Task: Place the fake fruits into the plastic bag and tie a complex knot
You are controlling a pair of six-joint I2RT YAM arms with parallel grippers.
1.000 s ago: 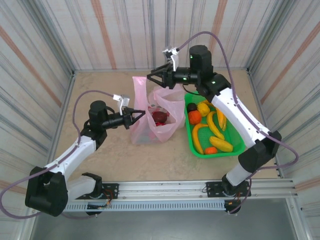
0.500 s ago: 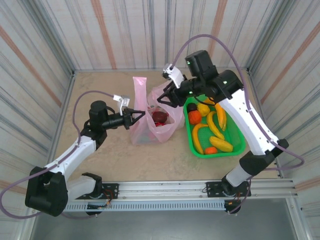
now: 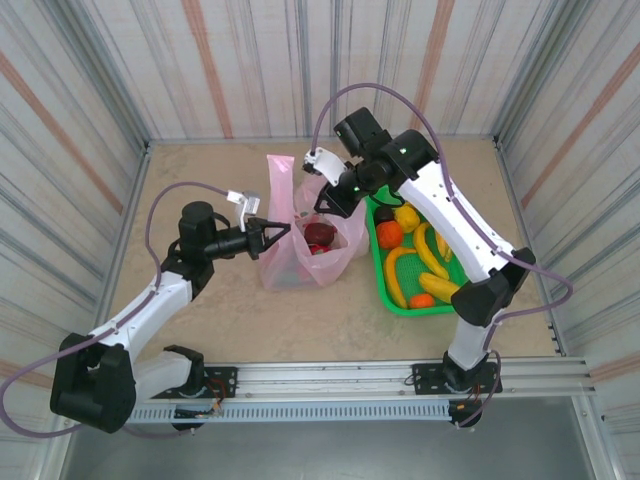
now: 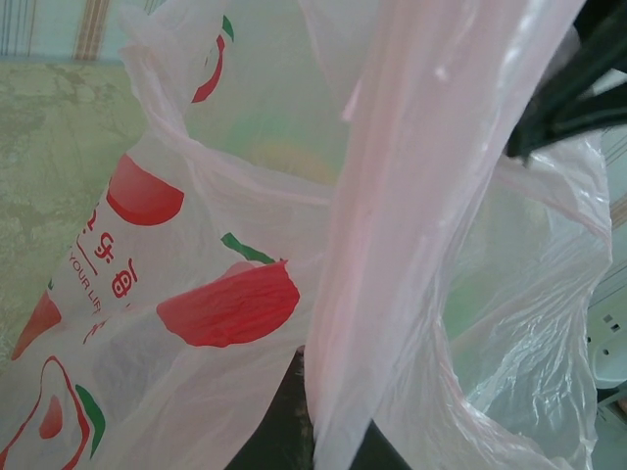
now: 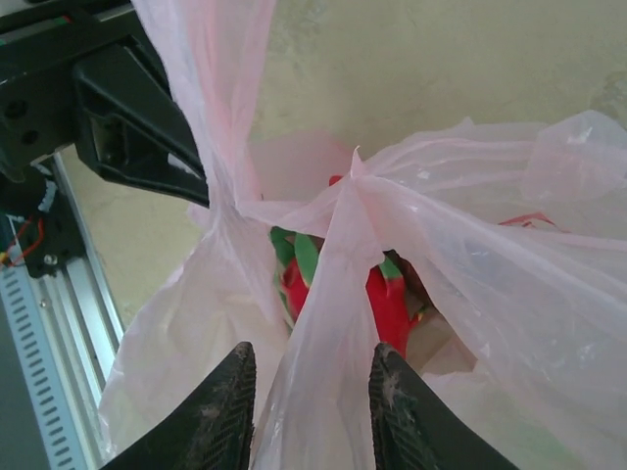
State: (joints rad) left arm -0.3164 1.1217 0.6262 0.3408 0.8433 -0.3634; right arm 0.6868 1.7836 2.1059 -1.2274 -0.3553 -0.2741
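The pink plastic bag (image 3: 300,262) stands mid-table with its mouth open. My left gripper (image 3: 283,232) is shut on its left handle (image 4: 392,196), which rises upright. My right gripper (image 3: 322,198) hangs over the bag's mouth. Its fingers (image 5: 223,411) stand apart on either side of the right handle (image 5: 328,294). Inside the bag lie a red fake fruit with green leaves (image 5: 392,304) and a dark red one (image 3: 320,235). More fake fruits lie in the green basket (image 3: 478,298): bananas (image 3: 430,250), orange balls (image 3: 390,234) and a dark brown one (image 3: 383,213). I see no knot on the handles.
The basket sits right against the bag's right side, under my right arm. Corrugated walls (image 3: 90,120) close the table on three sides. A metal rail (image 3: 330,385) with both arm bases runs along the near edge. Bare tabletop (image 3: 200,180) lies left of the bag.
My right arm swung from high behind the bag down to its mouth, and its gripper now straddles the right handle. The left gripper held the left handle still.
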